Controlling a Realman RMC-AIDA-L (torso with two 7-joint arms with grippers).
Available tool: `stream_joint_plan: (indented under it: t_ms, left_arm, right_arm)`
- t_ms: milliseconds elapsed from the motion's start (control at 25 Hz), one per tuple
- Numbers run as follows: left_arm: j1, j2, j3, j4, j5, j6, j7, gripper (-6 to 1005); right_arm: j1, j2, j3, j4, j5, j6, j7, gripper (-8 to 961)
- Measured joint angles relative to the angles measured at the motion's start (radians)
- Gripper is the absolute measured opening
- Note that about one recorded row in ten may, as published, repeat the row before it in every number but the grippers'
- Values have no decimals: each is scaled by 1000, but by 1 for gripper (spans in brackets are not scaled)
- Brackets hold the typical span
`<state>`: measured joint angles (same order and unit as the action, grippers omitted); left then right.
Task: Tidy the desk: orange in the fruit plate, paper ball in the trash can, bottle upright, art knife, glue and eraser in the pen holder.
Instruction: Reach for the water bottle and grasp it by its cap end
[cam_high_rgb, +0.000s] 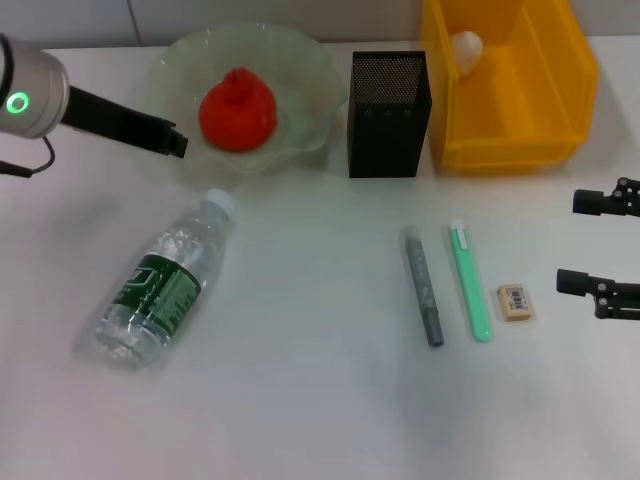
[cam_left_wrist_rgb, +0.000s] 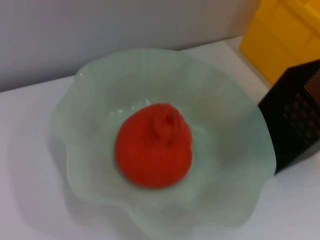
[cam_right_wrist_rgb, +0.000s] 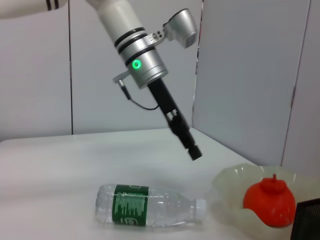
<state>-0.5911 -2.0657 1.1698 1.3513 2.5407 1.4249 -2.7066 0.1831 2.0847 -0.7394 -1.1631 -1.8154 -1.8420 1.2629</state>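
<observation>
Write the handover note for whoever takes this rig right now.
Left gripper: in the air beside the pale green ruffled fruit plate, holding nothing; open or shut unclear. Right gripper: jaws open, parked right of the eraser.
Done: red-orange orange in the plate; white paper ball in the yellow trash can.
Left: clear green-labelled bottle lies on its side; grey stick, green stick and beige eraser lie before the black mesh pen holder.
</observation>
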Motion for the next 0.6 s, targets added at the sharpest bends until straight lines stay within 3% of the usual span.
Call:
stream_joint_plan:
  t_ms: [40,200,280,400,600]
  left_arm:
    - [6,1,-1,4,-1,9,11,148]
    - [-4,2,-2,-4,2,35,37,48]
    - [-51,2,2,-46,20,58,34,-2]
    - [-96,-1,8,-91,58,66,16,26]
    - [-199,-5,98,-197,217,59,-76,71]
  right_arm:
    - [3,0,0,0,0,0,7,783]
    - [14,1,-1,-1,1,0,25,783]
    - [16,0,-1,-3,1,0,29,783]
    - [16,-2,-1,-6,1,0,31,783]
    - [8,-2,-2,-13,-4,0,32,783]
